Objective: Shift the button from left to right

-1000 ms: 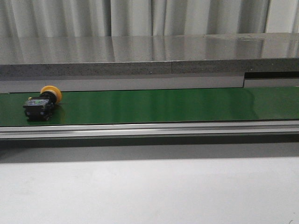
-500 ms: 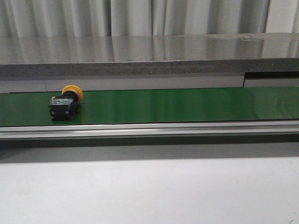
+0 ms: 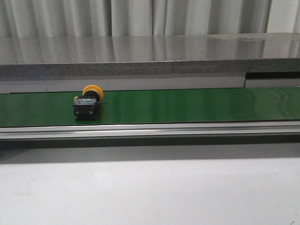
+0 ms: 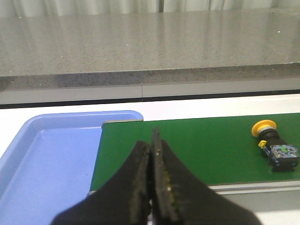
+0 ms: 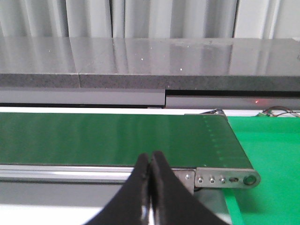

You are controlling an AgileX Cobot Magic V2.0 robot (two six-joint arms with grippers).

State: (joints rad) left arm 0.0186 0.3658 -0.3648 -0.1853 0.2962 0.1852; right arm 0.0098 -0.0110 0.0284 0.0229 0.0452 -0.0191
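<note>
The button (image 3: 87, 102), with a round yellow-orange head and dark boxy body, lies on its side on the green conveyor belt (image 3: 187, 105), left of the middle in the front view. It also shows in the left wrist view (image 4: 276, 146), well off to the side of my left gripper (image 4: 152, 140), which is shut and empty near the belt's end. My right gripper (image 5: 151, 159) is shut and empty in front of the belt's other end (image 5: 117, 138). No gripper shows in the front view. The button is out of the right wrist view.
A blue tray (image 4: 51, 159) sits beside the belt's left end. A grey stone ledge (image 3: 150, 58) runs behind the belt. A metal rail (image 3: 150, 130) edges the belt's front. A bright green mat (image 5: 272, 154) lies past the belt's right end bracket (image 5: 225, 178).
The button has travelled rightward along the belt, from the far left edge to left of the middle. No gripper touches it.
</note>
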